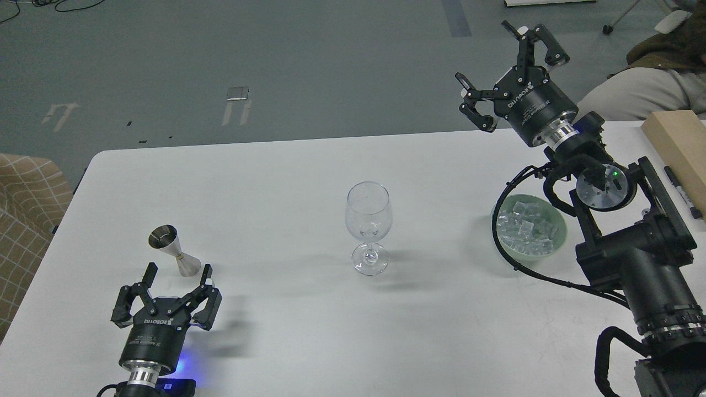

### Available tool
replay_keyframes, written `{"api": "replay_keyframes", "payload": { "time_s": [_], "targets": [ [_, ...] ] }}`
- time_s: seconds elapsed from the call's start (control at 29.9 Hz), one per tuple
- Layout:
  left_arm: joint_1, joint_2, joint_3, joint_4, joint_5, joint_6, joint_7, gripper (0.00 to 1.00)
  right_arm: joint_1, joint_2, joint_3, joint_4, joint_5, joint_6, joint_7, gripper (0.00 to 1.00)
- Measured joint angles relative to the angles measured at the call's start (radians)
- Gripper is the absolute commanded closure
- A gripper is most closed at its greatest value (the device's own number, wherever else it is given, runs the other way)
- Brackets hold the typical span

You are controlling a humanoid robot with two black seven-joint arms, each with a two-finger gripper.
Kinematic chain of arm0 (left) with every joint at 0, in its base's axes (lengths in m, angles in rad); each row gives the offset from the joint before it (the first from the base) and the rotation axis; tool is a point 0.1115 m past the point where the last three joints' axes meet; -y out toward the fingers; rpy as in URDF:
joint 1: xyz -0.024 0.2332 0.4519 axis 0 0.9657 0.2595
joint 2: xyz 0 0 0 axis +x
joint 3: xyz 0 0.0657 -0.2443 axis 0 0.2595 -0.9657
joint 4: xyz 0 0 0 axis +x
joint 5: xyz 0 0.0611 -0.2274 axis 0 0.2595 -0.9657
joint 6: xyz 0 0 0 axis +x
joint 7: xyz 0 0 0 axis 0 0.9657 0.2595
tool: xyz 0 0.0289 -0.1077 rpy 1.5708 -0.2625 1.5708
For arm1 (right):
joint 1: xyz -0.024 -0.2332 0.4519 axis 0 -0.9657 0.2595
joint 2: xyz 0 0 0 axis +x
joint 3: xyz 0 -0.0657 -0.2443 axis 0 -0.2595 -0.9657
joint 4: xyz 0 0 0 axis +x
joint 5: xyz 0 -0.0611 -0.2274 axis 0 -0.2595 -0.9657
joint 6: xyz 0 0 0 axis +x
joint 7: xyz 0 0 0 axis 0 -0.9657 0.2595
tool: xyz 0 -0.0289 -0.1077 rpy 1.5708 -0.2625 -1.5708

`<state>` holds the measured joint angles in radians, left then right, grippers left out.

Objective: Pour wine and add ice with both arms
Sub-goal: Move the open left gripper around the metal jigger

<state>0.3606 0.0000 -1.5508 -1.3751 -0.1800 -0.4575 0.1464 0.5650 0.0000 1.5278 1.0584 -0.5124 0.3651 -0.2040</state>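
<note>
An empty clear wine glass (368, 226) stands upright at the middle of the white table (276, 176). A heap of clear ice cubes (524, 226) fills a pale green bowl (556, 242) at the right. A steel jigger (172, 249) stands at the left. My left gripper (177, 272) is open just in front of the jigger, its fingertips on either side of the jigger's base and apart from it. My right gripper (491, 58) is open, raised beyond the table's far edge, behind the bowl, holding nothing.
A light wooden block (678, 143) and a black marker (683, 192) lie at the table's right edge. A person's leg (640, 94) shows beyond the far right corner. A checked chair (27, 209) stands left of the table. My right arm's black cable (529, 270) loops over the bowl's left edge.
</note>
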Motion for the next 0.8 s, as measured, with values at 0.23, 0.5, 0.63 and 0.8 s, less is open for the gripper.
{"api": "replay_keyframes", "payload": {
  "time_s": [0.23, 0.5, 0.63, 0.8],
  "targets": [
    [-0.031, 0.000, -0.001, 0.038, 0.000, -0.002, -0.009, 0.02, 0.000, 0.000, 0.001, 0.000, 0.000, 0.000, 0.000, 0.00],
    [-0.077, 0.000, -0.004, 0.076, -0.001, 0.000, -0.014, 0.02, 0.000, 0.000, 0.001, 0.000, 0.000, 0.000, 0.000, 0.00],
    [-0.099, 0.000, -0.005, 0.093, -0.001, 0.002, -0.014, 0.02, 0.000, 0.000, 0.002, 0.000, 0.000, 0.000, 0.000, 0.00],
    [-0.128, 0.000, -0.009, 0.132, -0.001, 0.003, -0.016, 0.02, 0.000, 0.000, 0.002, 0.000, 0.000, 0.000, 0.000, 0.00]
  ]
}}
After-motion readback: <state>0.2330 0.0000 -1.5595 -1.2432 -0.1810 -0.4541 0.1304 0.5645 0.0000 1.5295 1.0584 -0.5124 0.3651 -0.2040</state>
